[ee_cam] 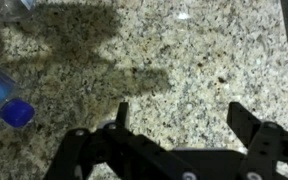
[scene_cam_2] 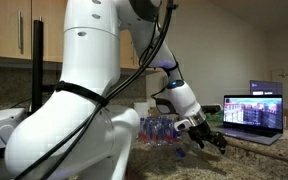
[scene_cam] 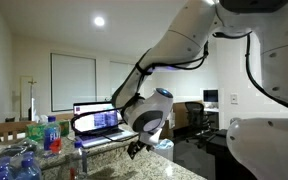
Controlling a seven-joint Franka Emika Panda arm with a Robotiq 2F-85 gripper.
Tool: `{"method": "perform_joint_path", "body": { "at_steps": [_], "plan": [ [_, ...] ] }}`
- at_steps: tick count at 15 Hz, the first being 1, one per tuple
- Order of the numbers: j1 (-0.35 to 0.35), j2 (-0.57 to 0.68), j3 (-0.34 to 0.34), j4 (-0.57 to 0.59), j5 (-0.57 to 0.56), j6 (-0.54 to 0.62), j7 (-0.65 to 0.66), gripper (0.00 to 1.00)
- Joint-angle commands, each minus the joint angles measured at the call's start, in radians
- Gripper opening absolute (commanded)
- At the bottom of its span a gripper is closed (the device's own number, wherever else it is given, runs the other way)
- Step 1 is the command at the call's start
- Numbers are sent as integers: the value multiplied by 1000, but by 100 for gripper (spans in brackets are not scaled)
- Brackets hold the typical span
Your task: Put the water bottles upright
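Observation:
Above the bare granite countertop (ee_cam: 184, 50) my gripper (ee_cam: 182, 122) hangs open, with nothing between its black fingers (ee_cam: 121, 115). In the wrist view a clear water bottle with a blue cap (ee_cam: 14, 112) lies on its side at the left edge, apart from the gripper. Part of another bottle (ee_cam: 9, 8) shows in the top left corner. In an exterior view a cluster of bottles (scene_cam_2: 159, 130) stands behind the gripper (scene_cam_2: 209, 138). In an exterior view more bottles (scene_cam: 24, 160) lie at the counter's left, a red-labelled one (scene_cam: 50, 135) stands upright, and the gripper (scene_cam: 134, 148) hovers to their right.
An open laptop (scene_cam: 96, 120) sits on the counter behind the gripper, and in an exterior view the laptop (scene_cam_2: 254, 112) is at the right. The robot's white arm (scene_cam_2: 84, 80) fills much of that view. An office chair stands beyond the counter.

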Motion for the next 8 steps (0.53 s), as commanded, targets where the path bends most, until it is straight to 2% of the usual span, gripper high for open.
{"method": "perform_joint_path", "body": {
  "at_steps": [1, 5, 8],
  "plan": [
    [-6, 50, -11, 30, -62, 7, -120, 100],
    [9, -56, -5, 63, -109, 4, -322, 100],
    [53, -141, -21, 74, -123, 16, -462, 100]
  ]
}}
